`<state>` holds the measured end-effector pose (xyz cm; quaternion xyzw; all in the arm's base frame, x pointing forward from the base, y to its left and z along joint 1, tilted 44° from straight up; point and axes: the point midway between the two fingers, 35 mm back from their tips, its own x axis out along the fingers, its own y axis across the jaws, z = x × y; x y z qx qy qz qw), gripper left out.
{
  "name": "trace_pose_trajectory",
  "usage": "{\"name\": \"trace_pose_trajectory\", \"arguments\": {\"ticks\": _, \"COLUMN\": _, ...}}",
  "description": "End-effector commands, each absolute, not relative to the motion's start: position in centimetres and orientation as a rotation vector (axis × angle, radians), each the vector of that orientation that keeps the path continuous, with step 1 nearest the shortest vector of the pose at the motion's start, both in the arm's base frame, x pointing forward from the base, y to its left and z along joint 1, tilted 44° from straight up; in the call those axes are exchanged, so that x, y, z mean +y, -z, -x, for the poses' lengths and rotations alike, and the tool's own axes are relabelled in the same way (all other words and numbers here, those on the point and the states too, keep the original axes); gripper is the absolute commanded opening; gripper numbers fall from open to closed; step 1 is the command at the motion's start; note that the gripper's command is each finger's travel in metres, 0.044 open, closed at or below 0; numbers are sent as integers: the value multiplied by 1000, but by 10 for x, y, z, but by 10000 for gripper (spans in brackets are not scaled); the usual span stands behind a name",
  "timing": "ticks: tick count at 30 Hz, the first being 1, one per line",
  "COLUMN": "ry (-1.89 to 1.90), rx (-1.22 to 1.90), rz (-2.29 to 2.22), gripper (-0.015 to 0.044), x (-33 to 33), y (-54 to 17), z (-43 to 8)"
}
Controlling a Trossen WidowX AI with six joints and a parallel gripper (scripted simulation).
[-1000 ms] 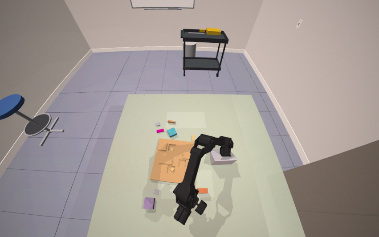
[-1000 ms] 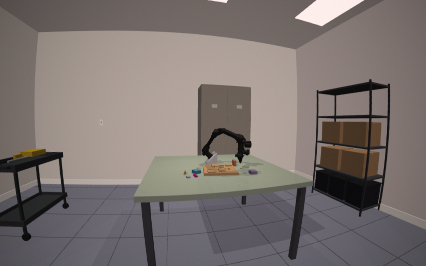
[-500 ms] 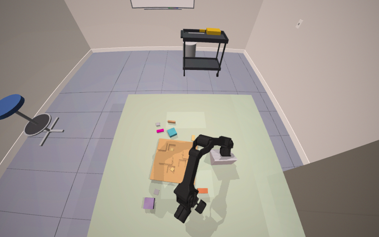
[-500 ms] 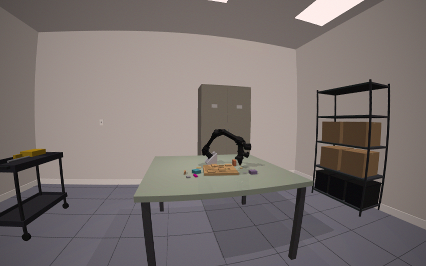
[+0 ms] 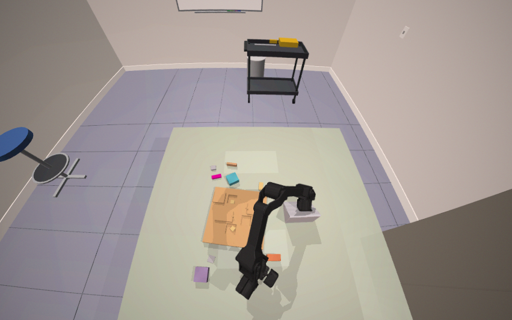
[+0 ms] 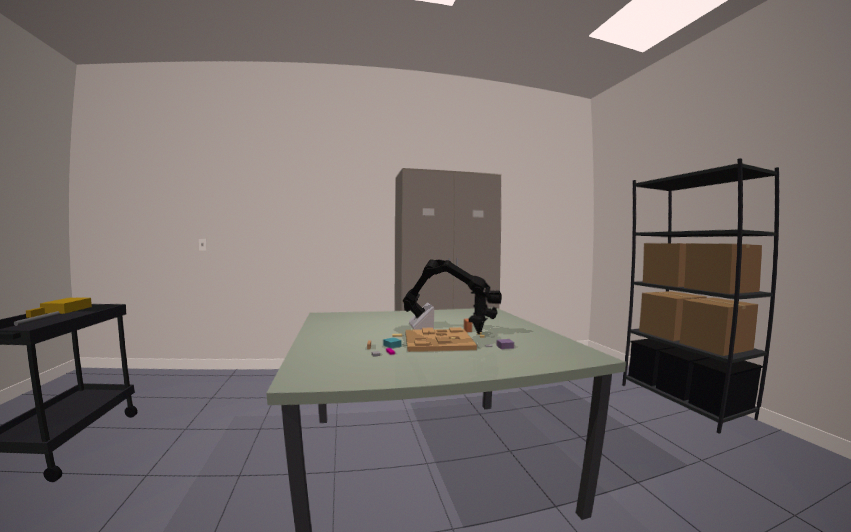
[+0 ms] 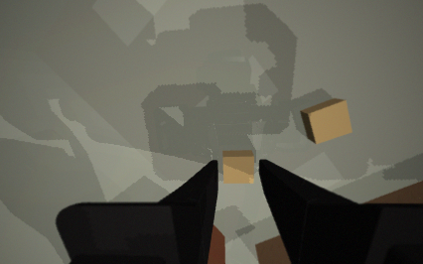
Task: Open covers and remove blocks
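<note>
My gripper (image 7: pixel 237 166) (image 6: pixel 479 330) is partly open, low over the table beside the board, its fingertips hidden in the top view. A small tan block (image 7: pixel 238 171) lies between the fingertips, with a gap on both sides. A second tan block (image 7: pixel 331 121) lies on the table just beyond the right finger. The orange-brown puzzle board (image 5: pixel 211 234) (image 6: pixel 442 346) (image 7: pixel 414 191) lies behind the arm, its right part hidden by it. A raised square cover (image 5: pixel 219 195) shows at its upper left. Small yellow pieces (image 5: pixel 231 201) (image 5: pixel 232 228) show in two wells. The other covers are hard to tell.
A yellow block (image 5: pixel 260 185) lies off the board's far edge. An orange block (image 5: pixel 273 257) (image 6: pixel 467 325) stands near the arm. Teal (image 5: pixel 232 179) (image 6: pixel 391 342) and magenta (image 5: pixel 216 176) (image 6: pixel 390 351) blocks lie beyond the board; a purple block (image 5: pixel 201 274) (image 6: pixel 505 343) lies on the near side.
</note>
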<state>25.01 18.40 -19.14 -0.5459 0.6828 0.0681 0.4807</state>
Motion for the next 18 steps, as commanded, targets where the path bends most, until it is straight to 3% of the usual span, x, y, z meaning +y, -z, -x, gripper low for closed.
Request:
{"name": "trace_pose_trajectory", "arguments": {"ticks": 1, "ry": -166, "rx": 1665, "rz": 1332, "gripper": 211, "x": 185, "y": 191, "z": -250}}
{"name": "trace_pose_trajectory", "arguments": {"ticks": 10, "ry": -167, "rx": 1665, "rz": 1332, "gripper": 440, "x": 186, "y": 190, "z": -250}}
{"name": "trace_pose_trajectory", "arguments": {"ticks": 18, "ry": -169, "rx": 1664, "rz": 1333, "gripper": 440, "x": 204, "y": 173, "z": -250}}
